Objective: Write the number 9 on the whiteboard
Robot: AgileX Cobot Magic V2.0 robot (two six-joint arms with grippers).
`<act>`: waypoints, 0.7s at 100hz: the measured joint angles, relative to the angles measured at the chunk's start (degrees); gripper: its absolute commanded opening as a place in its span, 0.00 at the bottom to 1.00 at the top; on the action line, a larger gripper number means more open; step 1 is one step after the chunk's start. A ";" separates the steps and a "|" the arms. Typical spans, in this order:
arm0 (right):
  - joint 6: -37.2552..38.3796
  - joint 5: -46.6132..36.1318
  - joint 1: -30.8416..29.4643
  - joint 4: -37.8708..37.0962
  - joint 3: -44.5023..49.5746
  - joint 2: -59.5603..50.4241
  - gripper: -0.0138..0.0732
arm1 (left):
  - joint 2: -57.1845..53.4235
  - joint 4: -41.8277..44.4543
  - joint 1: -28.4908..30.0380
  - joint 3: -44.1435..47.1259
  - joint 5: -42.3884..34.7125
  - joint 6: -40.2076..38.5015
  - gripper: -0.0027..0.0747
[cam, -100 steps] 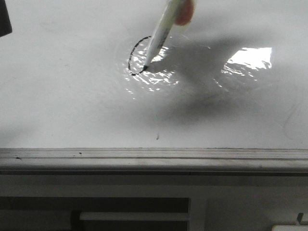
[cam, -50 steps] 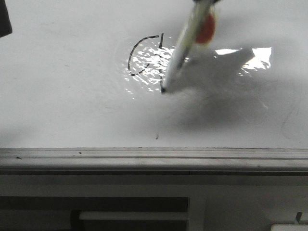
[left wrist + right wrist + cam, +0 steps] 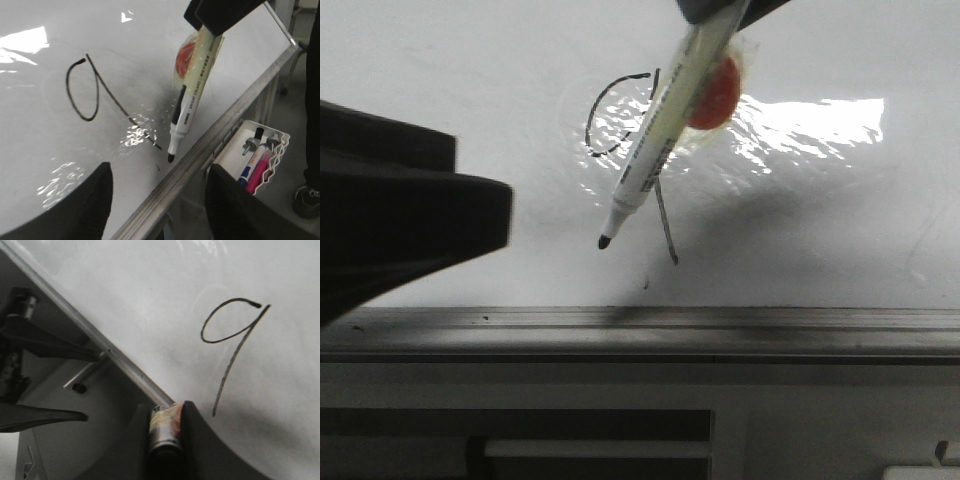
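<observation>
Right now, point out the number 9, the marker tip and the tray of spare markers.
number 9 (image 3: 227,367), right wrist view, on the middle of its long stroke.
marker tip (image 3: 604,241), front view, on the black nib.
tray of spare markers (image 3: 240,150), left wrist view, on its white inner wall.

A thin black number 9 (image 3: 655,165) stood on a glossy white whiteboard (image 3: 470,90) with bright glare patches and a grey metal rail. The marker (image 3: 660,130) was white with dark print, a black tip and an orange-red patch. A white tray (image 3: 260,150) held blue and pink pens.
</observation>
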 measured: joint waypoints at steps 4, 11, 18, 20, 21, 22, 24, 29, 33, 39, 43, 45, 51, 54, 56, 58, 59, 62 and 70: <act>0.53 0.09 0.71 -0.01 0.00 0.00 0.09 | 2.03 2.14 0.00 -1.32 0.00 0.00 0.53; 0.86 0.09 1.61 0.07 0.00 0.00 0.09 | 5.03 4.98 0.00 -3.30 -0.30 0.00 0.53; 1.37 0.13 2.17 0.53 0.00 0.00 0.09 | 7.51 6.09 0.00 -4.30 -1.88 0.04 0.53; 1.48 0.13 2.25 0.66 0.00 0.00 0.09 | 8.14 6.23 0.00 -4.45 -2.38 0.04 0.53; 1.48 0.13 2.22 0.87 0.00 0.00 0.09 | 8.34 6.37 0.00 -4.57 -2.89 0.04 0.53; 1.60 0.23 2.41 0.95 0.00 0.00 0.09 | 8.71 6.38 0.00 -4.58 -3.16 0.04 0.53; 1.61 0.23 2.56 1.08 0.00 0.00 0.09 | 9.21 6.46 0.00 -4.69 -3.91 0.04 0.53; 1.74 0.23 2.80 1.34 0.00 0.25 0.09 | 10.14 6.58 0.00 -4.80 -5.59 0.04 0.53; 1.83 0.23 2.92 1.34 0.00 0.40 0.09 | 10.66 6.58 0.00 -4.80 -6.75 0.04 0.53; 1.83 0.10 3.06 1.47 0.00 0.80 0.09 | 11.30 6.69 0.00 -4.84 -7.64 0.04 0.51; 1.87 -0.24 3.06 1.73 0.00 1.11 0.09 | 11.73 6.69 0.00 -4.93 -7.86 0.04 0.46; 1.87 -0.37 3.06 1.99 0.00 1.09 0.09 | 11.97 6.69 0.00 -4.93 -7.97 0.04 0.43; 1.96 -0.61 3.15 2.70 0.00 1.70 0.09 | 12.30 6.80 0.00 -4.93 -7.96 -0.10 0.33; 1.96 -0.62 3.27 2.85 0.00 1.86 0.09 | 12.43 6.80 0.00 -4.93 -8.07 -0.24 0.26; 2.00 -0.62 3.27 2.94 0.00 2.07 0.09 | 12.53 6.80 0.00 -4.93 -8.07 -0.24 0.23; 2.09 -0.62 3.27 3.13 0.00 2.08 0.09 | 12.65 6.80 0.00 -4.93 -8.07 -0.36 0.18; 2.09 -0.62 3.27 3.09 0.00 2.21 0.09 | 12.65 6.80 0.00 -4.93 -8.07 -0.36 0.15; 2.09 -0.75 3.27 3.09 0.00 2.32 0.09 | 12.65 6.80 0.00 -4.93 -8.07 -0.36 0.10; 2.09 -1.16 3.27 3.18 0.00 2.31 0.09 | 12.65 7.16 0.00 -4.93 -8.07 -0.45 0.01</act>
